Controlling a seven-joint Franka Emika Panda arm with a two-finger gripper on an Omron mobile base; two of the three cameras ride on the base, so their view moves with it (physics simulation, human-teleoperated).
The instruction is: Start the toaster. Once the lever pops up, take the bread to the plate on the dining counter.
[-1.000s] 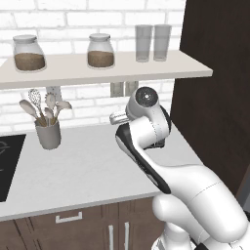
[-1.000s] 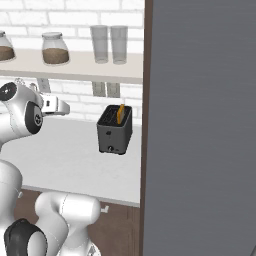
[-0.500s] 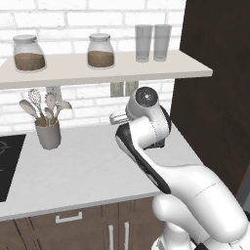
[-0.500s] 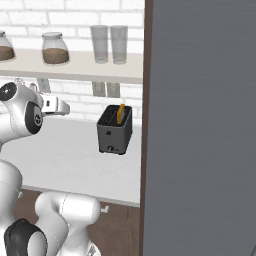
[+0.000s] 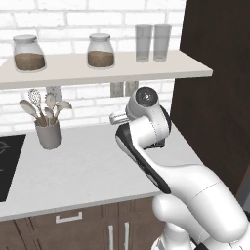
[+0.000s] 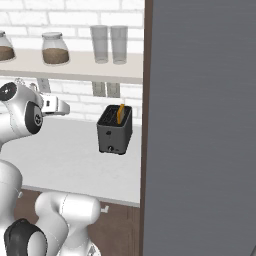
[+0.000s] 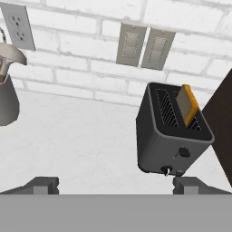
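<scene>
On the brick-backed worktop point(image 5: 88, 171), in the left base view, a grey utensil cup point(image 5: 48, 134) is seen at the left under a shelf point(image 5: 97, 71) bearing two jars and two glasses, while the white arm is folded in front of the right end of the counter; the toaster is judged to be hidden behind it here. In the right base view, the toaster point(image 6: 115, 130) is seen standing on the worktop beside a dark tall cabinet panel point(image 6: 200, 125), with the bread point(image 6: 120, 113) standing up out of a top slot. In the hand view, the gripper point(image 7: 115, 185) is held wide open and empty, its fingertips point(image 7: 43, 183) well apart and well short of the toaster point(image 7: 172, 136); the bread point(image 7: 188, 104) sits in the right-hand slot, and a lever tab and a small knob are seen low on the near face. A miss is judged possible: the lever is small and off to the right of the hand's line, so the body could be pushed instead and the toaster shoved toward the wall. Against the earlier frames, nothing is seen to have moved.
</scene>
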